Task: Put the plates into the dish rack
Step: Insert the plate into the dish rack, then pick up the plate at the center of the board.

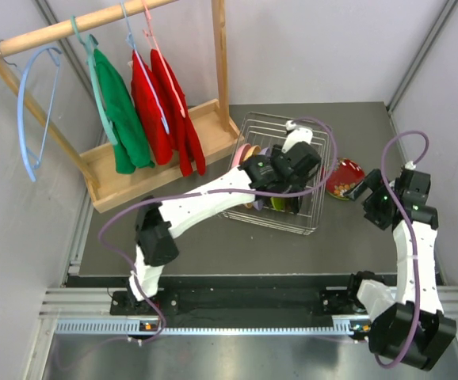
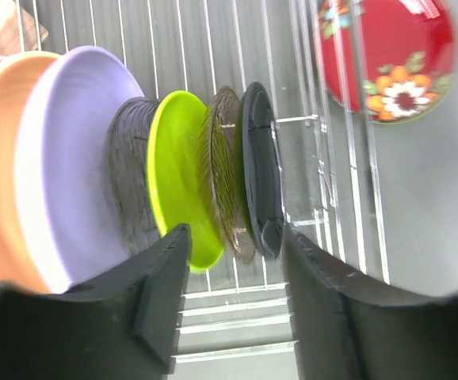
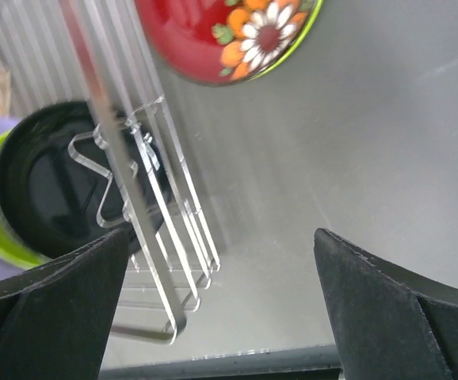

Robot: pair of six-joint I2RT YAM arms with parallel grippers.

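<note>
Since the left claw (image 2: 235, 234) is moving, parted, above the lime plate (image 2: 177, 174), clear plate (image 2: 223, 174) and dark plate (image 2: 262, 174) upright in the dish rack (image 1: 262, 119), a skewed dip could snag one and tip it | right claw (image 3: 221, 236): wide open, empty | red plate (image 3: 229, 36): flat on the bench (image 3: 387, 158) beside the rack

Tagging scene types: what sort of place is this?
Probably a robot test cell staged with household props, not a real kitchen: bare grey walls boxing in a table, a dish rack of plates beside a wooden clothes stand.
</note>
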